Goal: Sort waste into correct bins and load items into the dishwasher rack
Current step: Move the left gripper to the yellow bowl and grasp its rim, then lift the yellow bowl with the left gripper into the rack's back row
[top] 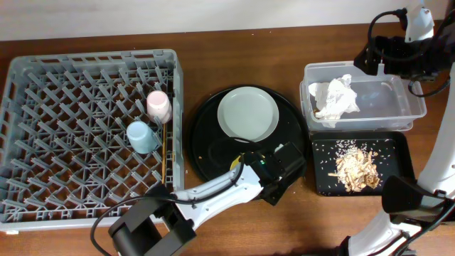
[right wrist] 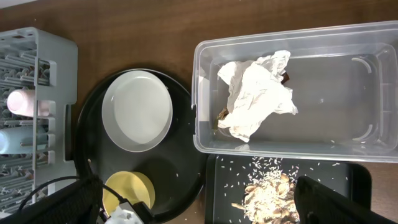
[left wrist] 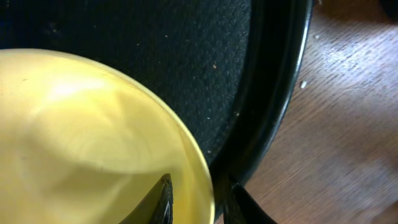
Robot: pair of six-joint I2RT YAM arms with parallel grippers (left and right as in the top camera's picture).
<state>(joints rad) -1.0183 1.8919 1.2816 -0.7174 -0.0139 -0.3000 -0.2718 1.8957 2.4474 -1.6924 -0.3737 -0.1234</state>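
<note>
Looking across your brown wooden desk, you meet a pale wall along its far edge. The grey dishwasher rack fills the left end. In it, toward its right wall, stand the pink cup and the light-blue cup, and the chopsticks lie just beside that wall. A round black tray sits mid-desk, with the plate on its far half and the yellow bowl on its near half. Toward the far right corner, the clear tub holds the napkin. The black rectangular tray, touching it on the near side, carries the food scraps.

Your left arm stretches from the near edge rightward onto the round tray. The left gripper is narrow, with one finger inside the bowl's rim and one outside; you cannot tell whether it actually pinches. Your right arm rises from the near right corner to the far right one. The right gripper hangs high above the tub, spread wide and holding nothing.
</note>
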